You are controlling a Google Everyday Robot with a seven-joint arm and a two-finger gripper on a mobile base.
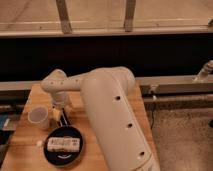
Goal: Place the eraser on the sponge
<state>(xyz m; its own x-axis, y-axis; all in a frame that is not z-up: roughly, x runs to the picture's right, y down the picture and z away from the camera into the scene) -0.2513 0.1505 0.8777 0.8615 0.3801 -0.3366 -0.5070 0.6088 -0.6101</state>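
My gripper [61,114] hangs from the white arm's wrist [55,84] over the left part of the wooden table [30,155]. A narrow dark striped block, the eraser [66,119], sits right at the gripper, slanting down toward the black plate; whether it is held I cannot tell. A light blue shape [7,123] shows at the far left frame edge beside the table. I cannot tell if it is the sponge.
A translucent white cup [39,118] stands just left of the gripper. A black round plate [50,155] at the front holds a white speckled bar [64,144]. A small pale bit [39,143] lies left of the plate. The big white arm [112,120] covers the table's right side.
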